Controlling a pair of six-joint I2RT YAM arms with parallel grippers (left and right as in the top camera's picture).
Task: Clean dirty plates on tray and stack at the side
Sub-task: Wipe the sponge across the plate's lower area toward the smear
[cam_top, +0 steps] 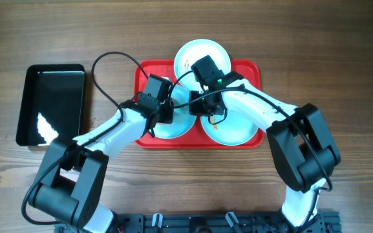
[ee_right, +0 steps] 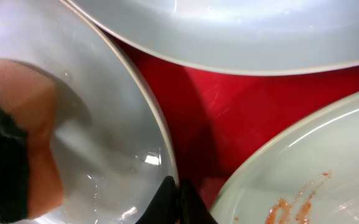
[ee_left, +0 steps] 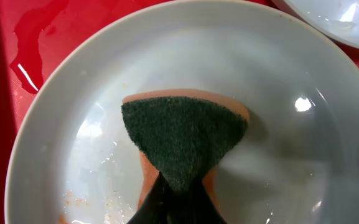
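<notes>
The tray (cam_top: pixel 251 70) sits about the middle of the table (cam_top: pixel 341 52). Three plates lie in it. The far plate (cam_top: pixel 189 58) is at the middle of the tray's far edge, overhanging the rim. The left plate (cam_top: pixel 173 131) is in the near left corner and the right plate (cam_top: pixel 234 133) in the near right corner, just beside it with a gap between. A sponge (ee_left: pixel 182 134) rests in the left plate. A smaller tray (cam_top: pixel 50 103) lies well apart, toward the table's left edge.

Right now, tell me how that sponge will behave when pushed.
The sponge looks soft: it pinches narrow where the left gripper holds it, so it will probably squash and bend. The plate looks glossy and wet, so the sponge likely slides easily.
</notes>
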